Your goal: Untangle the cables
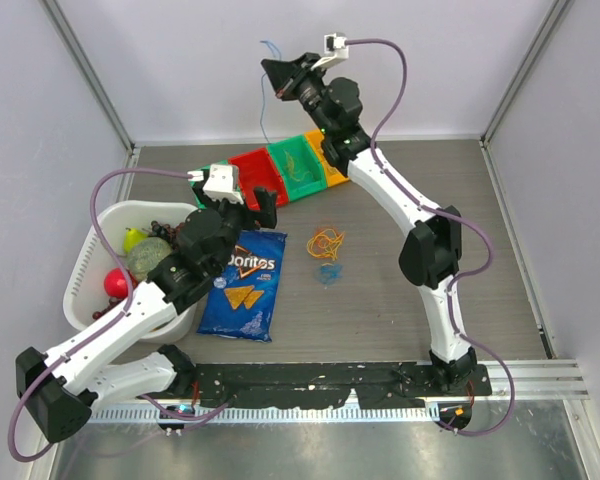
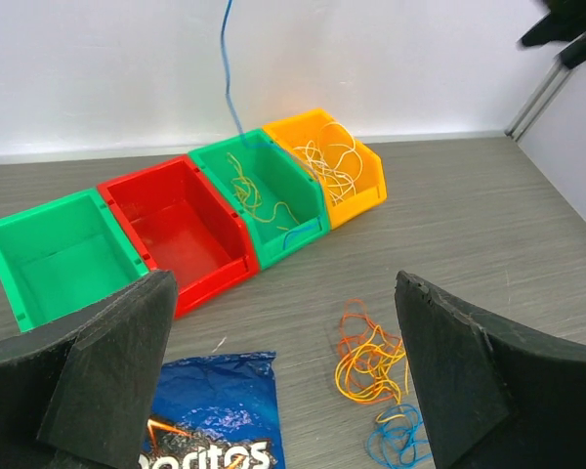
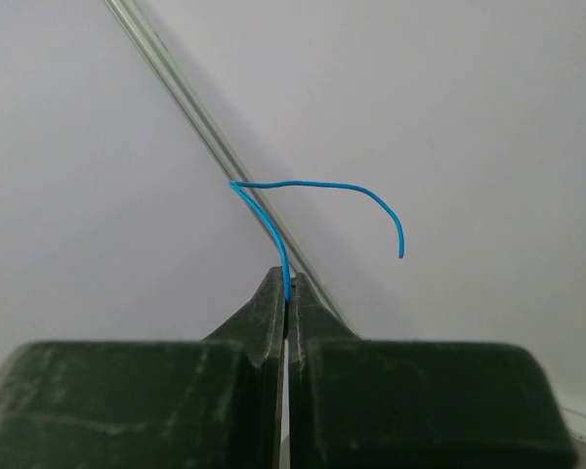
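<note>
A tangle of orange and yellow cables (image 1: 326,243) (image 2: 371,363) lies on the table, with a small blue loop (image 1: 330,274) (image 2: 396,442) beside it. My left gripper (image 1: 252,206) (image 2: 283,322) hovers open over the table by the back end of the chip bag, holding nothing. My right gripper (image 1: 271,69) (image 3: 289,285) is raised high at the back wall, shut on a thin blue cable (image 3: 313,184). That strand (image 1: 262,110) (image 2: 227,68) hangs down toward the bins. Yellow strands lie in a green bin (image 2: 308,230); pale ones lie in the orange bin (image 2: 366,186).
Four bins stand in a row at the back: green (image 2: 10,269), red (image 2: 220,278), green and orange. A blue Doritos bag (image 1: 245,282) (image 2: 210,405) lies under my left gripper. A white basket (image 1: 82,268) of fruit sits at the left.
</note>
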Robot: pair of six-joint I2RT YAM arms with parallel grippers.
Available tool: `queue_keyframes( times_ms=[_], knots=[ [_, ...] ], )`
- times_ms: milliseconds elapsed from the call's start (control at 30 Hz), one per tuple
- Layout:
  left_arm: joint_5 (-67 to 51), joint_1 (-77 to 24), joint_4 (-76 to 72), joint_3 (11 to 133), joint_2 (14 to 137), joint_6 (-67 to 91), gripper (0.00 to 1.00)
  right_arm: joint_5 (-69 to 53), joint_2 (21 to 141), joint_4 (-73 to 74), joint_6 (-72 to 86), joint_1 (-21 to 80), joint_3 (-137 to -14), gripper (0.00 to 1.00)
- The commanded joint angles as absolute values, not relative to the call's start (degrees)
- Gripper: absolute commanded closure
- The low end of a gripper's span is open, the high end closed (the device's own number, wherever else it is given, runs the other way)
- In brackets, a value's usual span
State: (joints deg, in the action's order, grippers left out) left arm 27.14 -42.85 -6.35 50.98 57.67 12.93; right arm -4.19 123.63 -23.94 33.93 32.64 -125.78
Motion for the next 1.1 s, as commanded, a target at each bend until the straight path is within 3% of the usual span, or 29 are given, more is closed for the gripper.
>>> queue_keyframes(
  times_ms=[0,500,1067],
  knots=[
    [29.9,-43.0,-10.4,50.4,55.5,11.7,0.02,-4.0,125.3,-25.8,31.4,34.4,-130.7,0.99],
    [29.4,-42.5,-10.2,50.4,55.2,12.3,0.02,-0.2,125.9,-21.8,23.9,37.3,-141.2,1.0],
    [29.4,-41.9,-10.1,50.5,54.5,12.4,0.02,2.2,136.0,-25.5,22.3,37.3,-141.8,0.99]
  ],
)
